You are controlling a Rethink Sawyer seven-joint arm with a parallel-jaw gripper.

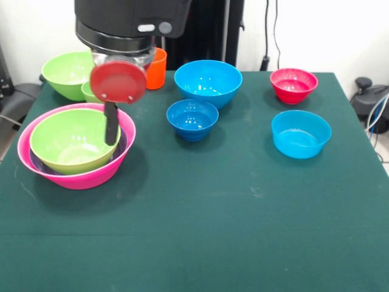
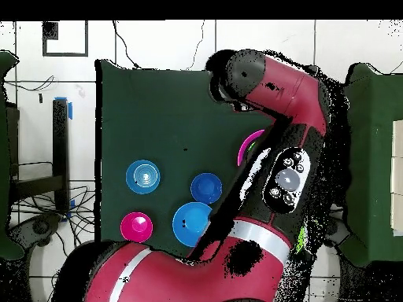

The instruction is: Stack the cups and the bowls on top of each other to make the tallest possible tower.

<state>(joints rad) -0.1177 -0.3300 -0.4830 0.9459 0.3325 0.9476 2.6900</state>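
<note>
A large pink bowl sits at the table's left with a purple bowl and a lime green bowl nested in it. My gripper hangs well above the bowls, below the arm's red disc. A second lime green bowl, a light green cup and an orange cup stand behind the stack. Three blue bowls and a small red bowl stand apart. In the overhead view the arm hides the stack except a pink rim.
The table has a dark green cloth. The loose bowls show in the overhead view: light blue, small blue, large blue and red. Cables and dark equipment lie off the table's right edge.
</note>
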